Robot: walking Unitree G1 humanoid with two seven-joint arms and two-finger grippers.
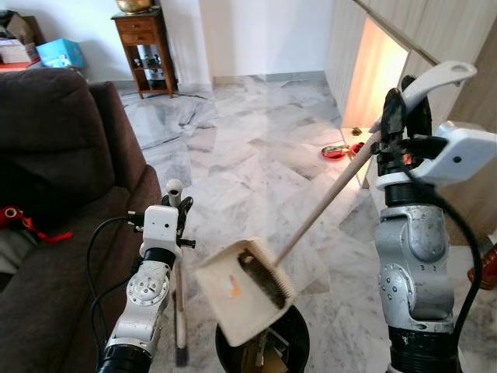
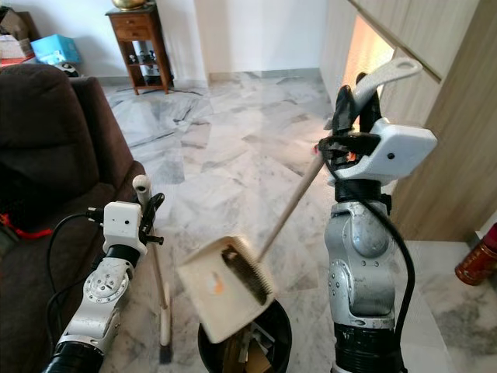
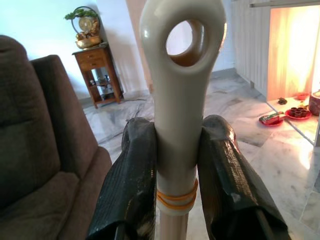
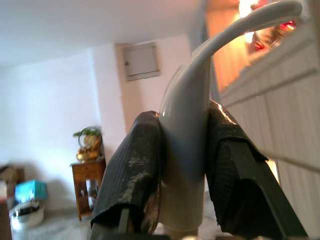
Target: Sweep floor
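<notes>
Two grippers show in the left eye view: the right gripper is raised and clamps the long handle of a dustpan, whose tilted pan hangs over a black bin, while the left gripper, low beside the brown sofa, grips the top of an upright broom standing on the marble floor. Seen from the left wrist, both black fingers press the broom's cream handle just under its hanging hole. Seen from the right wrist, the fingers squeeze the dustpan's curved handle end.
</notes>
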